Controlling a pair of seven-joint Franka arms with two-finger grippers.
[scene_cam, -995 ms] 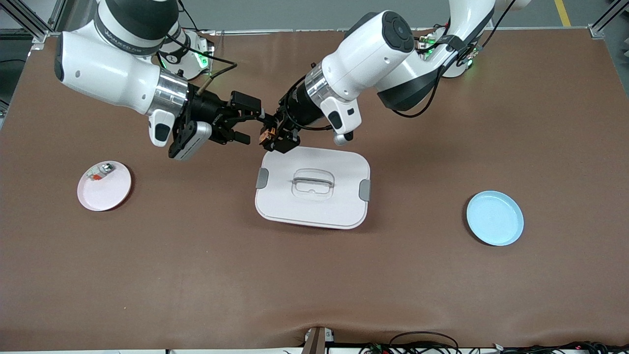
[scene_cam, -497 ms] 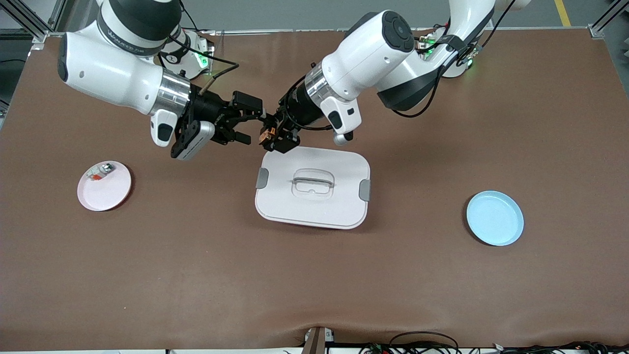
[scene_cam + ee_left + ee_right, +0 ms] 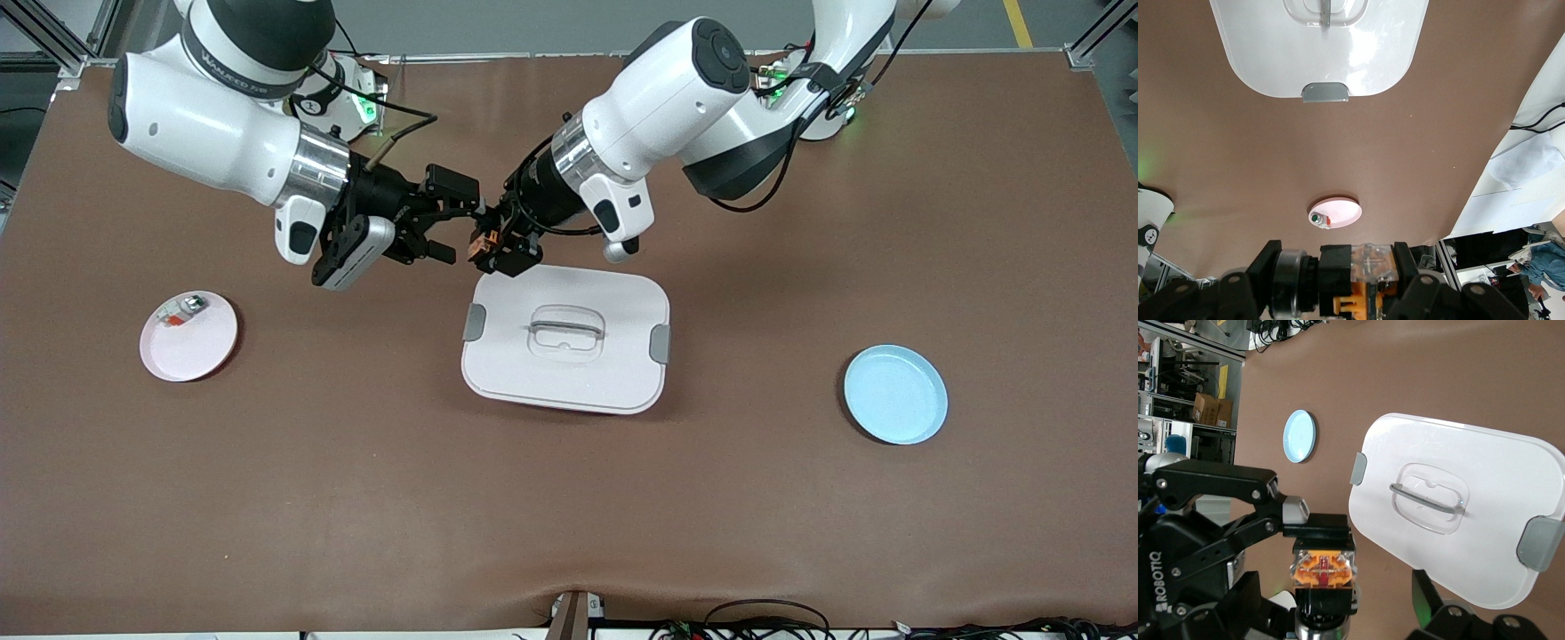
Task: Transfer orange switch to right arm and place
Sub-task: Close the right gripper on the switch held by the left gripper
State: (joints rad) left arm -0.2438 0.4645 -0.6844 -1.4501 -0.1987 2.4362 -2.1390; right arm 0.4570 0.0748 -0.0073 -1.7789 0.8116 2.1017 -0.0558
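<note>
The orange switch (image 3: 484,240) is a small black block with an orange middle, held in the air. My left gripper (image 3: 500,246) is shut on it, just above the white box's edge that faces the robot bases. In the left wrist view the switch (image 3: 1361,273) sits between the left gripper (image 3: 1338,283) pads, with a silver ring at one end. My right gripper (image 3: 462,233) is open and level with the switch, one finger on either side. In the right wrist view the switch (image 3: 1325,570) lies between the spread fingers of the right gripper (image 3: 1338,600), touching neither.
A white lidded box (image 3: 613,373) with grey clips stands mid-table. Toward the right arm's end a pink plate (image 3: 200,351) holds a small white-grey part (image 3: 182,311). A blue plate (image 3: 895,394) lies toward the left arm's end.
My right gripper has crept a little closer to the switch, still open. The left gripper and the switch have stayed in place.
</note>
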